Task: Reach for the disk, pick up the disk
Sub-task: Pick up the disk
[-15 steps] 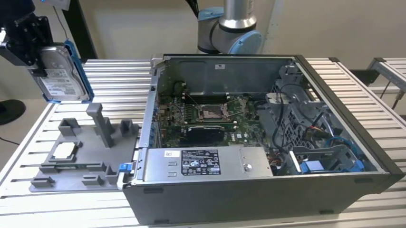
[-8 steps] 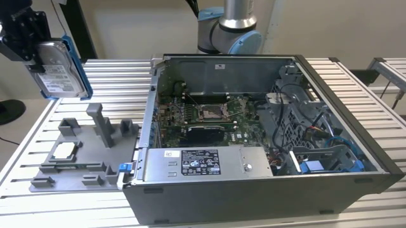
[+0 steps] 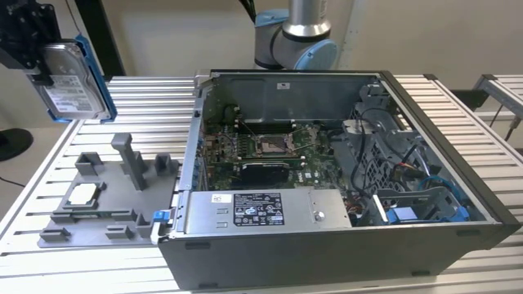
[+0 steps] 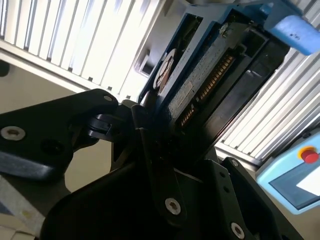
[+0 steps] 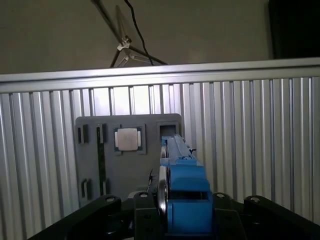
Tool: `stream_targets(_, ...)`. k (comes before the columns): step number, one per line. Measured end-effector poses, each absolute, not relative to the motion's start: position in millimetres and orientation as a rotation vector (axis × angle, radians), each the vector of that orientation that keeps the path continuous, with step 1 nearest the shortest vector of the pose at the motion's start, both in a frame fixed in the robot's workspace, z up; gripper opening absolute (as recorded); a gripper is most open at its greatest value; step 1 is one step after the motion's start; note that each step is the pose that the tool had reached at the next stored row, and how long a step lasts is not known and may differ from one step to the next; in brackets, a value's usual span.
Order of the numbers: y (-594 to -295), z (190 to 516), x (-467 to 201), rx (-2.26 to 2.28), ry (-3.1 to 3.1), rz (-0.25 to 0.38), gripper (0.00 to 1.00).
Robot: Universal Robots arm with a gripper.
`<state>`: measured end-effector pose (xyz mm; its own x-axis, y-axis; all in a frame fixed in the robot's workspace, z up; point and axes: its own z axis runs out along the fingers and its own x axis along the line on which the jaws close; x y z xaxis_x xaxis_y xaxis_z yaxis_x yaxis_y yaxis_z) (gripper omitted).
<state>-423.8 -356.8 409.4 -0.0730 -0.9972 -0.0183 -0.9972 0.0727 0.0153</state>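
Gripping the disk, a flat rectangular silver metal hard drive with a white label and blue plastic bracket, with black jaws closed on its upper end. Holding it in the air at the exterior view's upper left, above the ribbed aluminium table and clear of the grey plastic fixture tray.

Likely risks:
- Swivelling or slipping out, since held by 1 end only with the rest hanging free.
- Flexing of the plastic bracket, if pinched there rather than on metal.
- Knocking the tray's upright grey post or the small square silver chip on any low pass.
- Catching the rim of the open grey computer case on a swing toward the exterior view's right.

Standing on edge, long axis near vertical and slightly leaning, label face toward the exterior camera, blue bracket along the exterior view's right side. In the first wrist view, pointing its far end down toward the tray.
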Motion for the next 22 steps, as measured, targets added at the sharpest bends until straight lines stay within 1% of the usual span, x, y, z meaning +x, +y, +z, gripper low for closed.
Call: stream_targets(22, -357, 453, -424, -2.137, 2.298, 0.037, 0.00)
